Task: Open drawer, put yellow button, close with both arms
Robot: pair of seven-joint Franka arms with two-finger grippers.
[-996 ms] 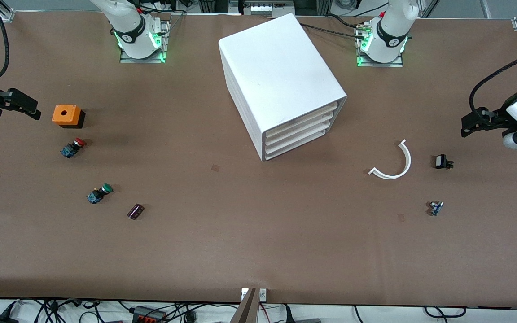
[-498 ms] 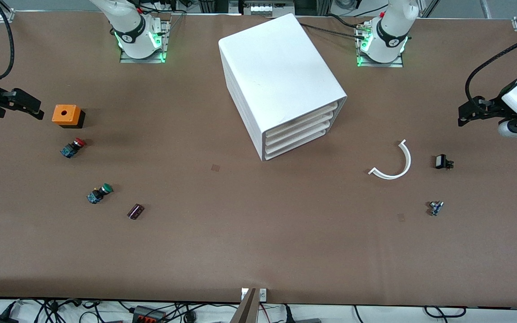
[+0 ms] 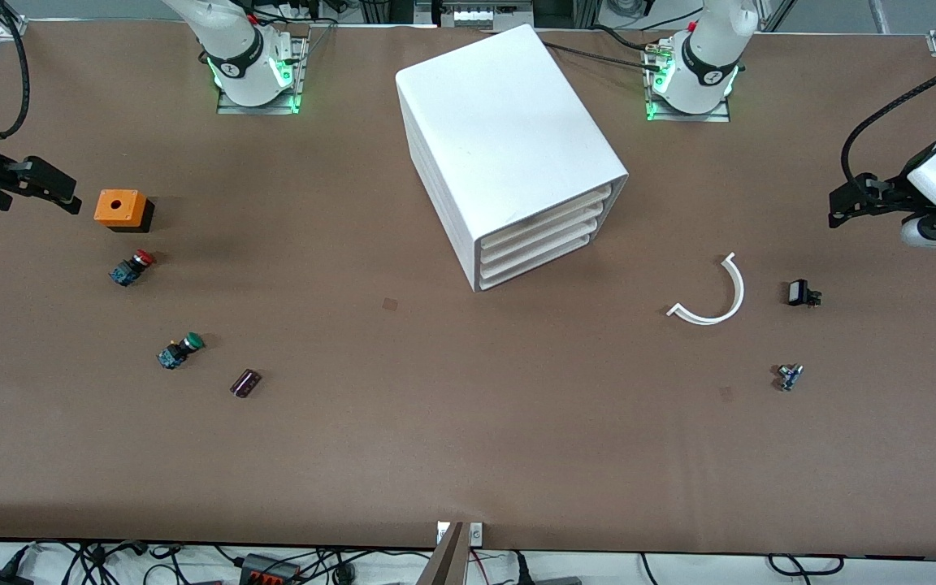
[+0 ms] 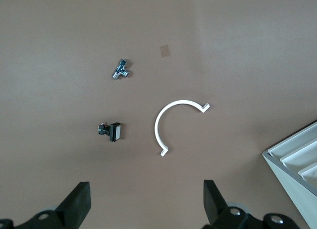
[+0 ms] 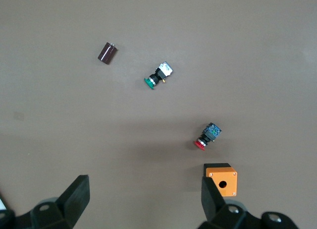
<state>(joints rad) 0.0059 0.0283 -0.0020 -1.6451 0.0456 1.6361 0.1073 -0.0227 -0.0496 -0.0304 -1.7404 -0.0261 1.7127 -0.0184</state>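
The white cabinet (image 3: 509, 138) stands mid-table, its front turned toward the left arm's end. Its top drawer (image 3: 553, 210) is shut, like the three below it. A corner of the cabinet (image 4: 297, 164) shows in the left wrist view. No yellow button is in view. My left gripper (image 3: 842, 218) hangs open over bare table at the left arm's end, nothing between its fingers (image 4: 79, 201). My right gripper (image 3: 62, 197) hangs open over the right arm's end, beside an orange box (image 3: 120, 209); it too holds nothing (image 5: 145, 201).
Near the right arm's end lie a red-capped button (image 3: 132, 267), a green-capped button (image 3: 179, 350) and a dark cylinder (image 3: 244, 383). Toward the left arm's end lie a white curved piece (image 3: 716, 296), a small black part (image 3: 801, 293) and a small metal part (image 3: 789, 376).
The left gripper has drifted slightly toward the robots' bases. Nothing on the table has moved, and both grippers stay open.
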